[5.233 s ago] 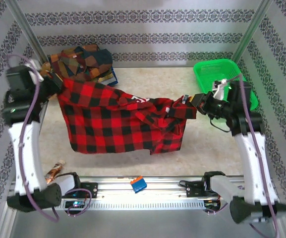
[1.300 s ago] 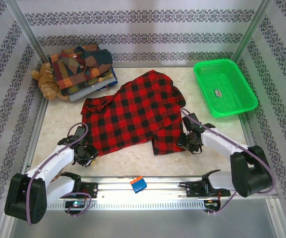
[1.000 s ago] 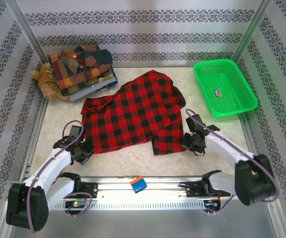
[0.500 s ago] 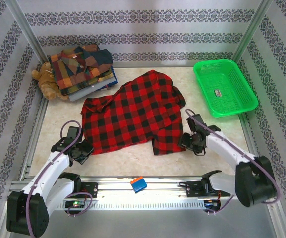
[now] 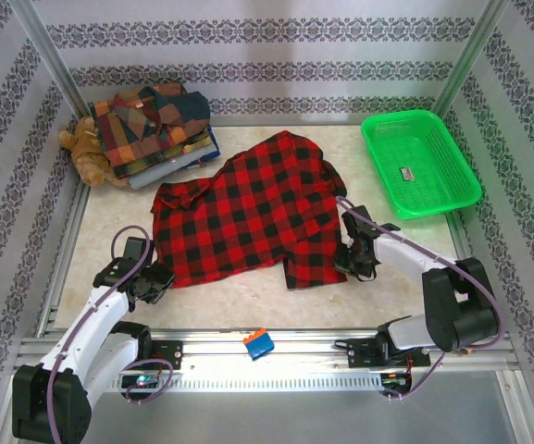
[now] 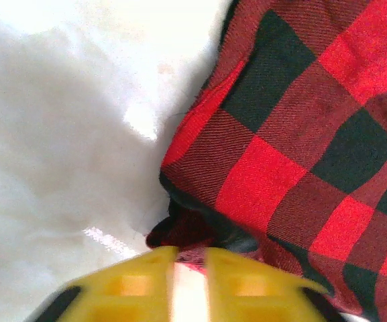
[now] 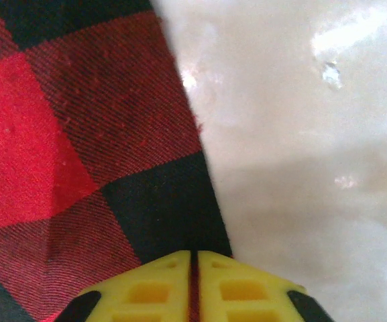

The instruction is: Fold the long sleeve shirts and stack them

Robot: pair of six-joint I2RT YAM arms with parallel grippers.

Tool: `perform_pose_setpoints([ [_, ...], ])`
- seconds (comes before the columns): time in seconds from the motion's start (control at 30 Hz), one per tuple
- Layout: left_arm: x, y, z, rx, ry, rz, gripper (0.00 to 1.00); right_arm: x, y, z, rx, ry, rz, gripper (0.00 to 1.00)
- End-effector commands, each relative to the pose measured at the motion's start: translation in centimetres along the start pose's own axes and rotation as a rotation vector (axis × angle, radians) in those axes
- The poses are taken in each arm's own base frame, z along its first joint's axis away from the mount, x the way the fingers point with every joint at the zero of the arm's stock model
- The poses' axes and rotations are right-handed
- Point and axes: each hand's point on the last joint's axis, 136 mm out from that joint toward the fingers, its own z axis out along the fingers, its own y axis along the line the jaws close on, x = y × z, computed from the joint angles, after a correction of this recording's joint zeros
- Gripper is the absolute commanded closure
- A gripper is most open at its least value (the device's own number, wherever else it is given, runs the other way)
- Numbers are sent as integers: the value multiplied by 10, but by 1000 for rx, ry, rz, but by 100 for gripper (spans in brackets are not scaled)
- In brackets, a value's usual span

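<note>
Red-and-black shirt [image 5: 248, 217] lies spread but rumpled mid-table [image 5: 248, 303], collar end toward the far edge and hem toward the near edge. The folded shirts [image 5: 155, 125] sit stacked in the far-left corner, close beside it. My right gripper [image 7: 194, 253] is at the shirt's near-right edge with jaws together and a sliver of red in the seam, so I read that as pinched on the hem. My left gripper [image 6: 190, 253] is at the near-left corner with jaws slightly apart. The cloth bunches right at the tips but I'm not gripping it. Looks like the start of the fold: getting both near corners in hand, no fold made yet. Next move as I see it: close left on that corner, catching the full bunched thickness, then lift both sides evenly so the hem carries toward the far edge without skewing.
</note>
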Motion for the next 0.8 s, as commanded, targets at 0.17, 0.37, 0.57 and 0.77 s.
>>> perform_pose_setpoints([
  [0.17,6,4,0,9,25,-74,38,3,5,-11,-6,-21,0,100],
  [0.37,10,-4,10,41,68,-101,38,4,10,-13,-3,-22,-21,100],
  [0.57,8,-13,25,81,80,-131,46,8,11,-16,-6,-20,-26,100],
  [0.77,2,-12,31,45,70,-88,86,20,11,-27,-32,-12,-20,100],
])
